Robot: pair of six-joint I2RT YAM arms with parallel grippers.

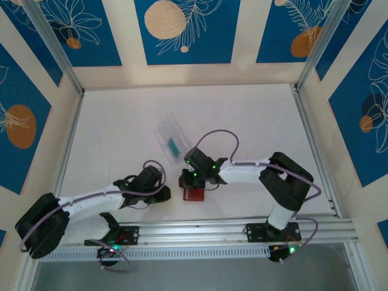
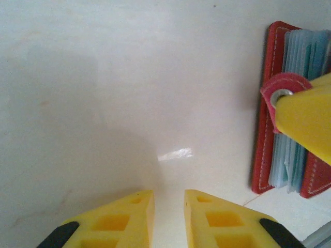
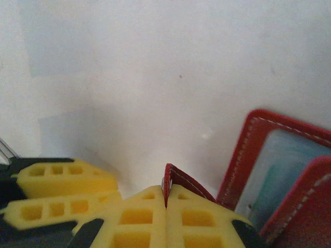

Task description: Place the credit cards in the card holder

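The clear case (image 1: 170, 134) holds a teal card (image 1: 173, 145), behind the wallet (image 1: 195, 194), which lies open near centre. The right gripper (image 3: 166, 195) reaches left, clenched on the wallet's tab (image 3: 178, 181). The left gripper (image 2: 169, 195) hangs low beside it, slightly parted and empty.

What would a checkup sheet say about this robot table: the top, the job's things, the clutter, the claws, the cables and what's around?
Surface: white table, plain and pale.
Job's things: red card holder lying open, clear sleeves showing; one teal credit card seen through the clear case.
Clutter: clear case, farther back than the card holder.
Claws: right claw shut on the card holder's snap tab; left claw slightly open, empty, beside the card holder.
Cables: purple cables looping along both arms.
Surroundings: blue-and-cream leaf panels; metal frame posts.
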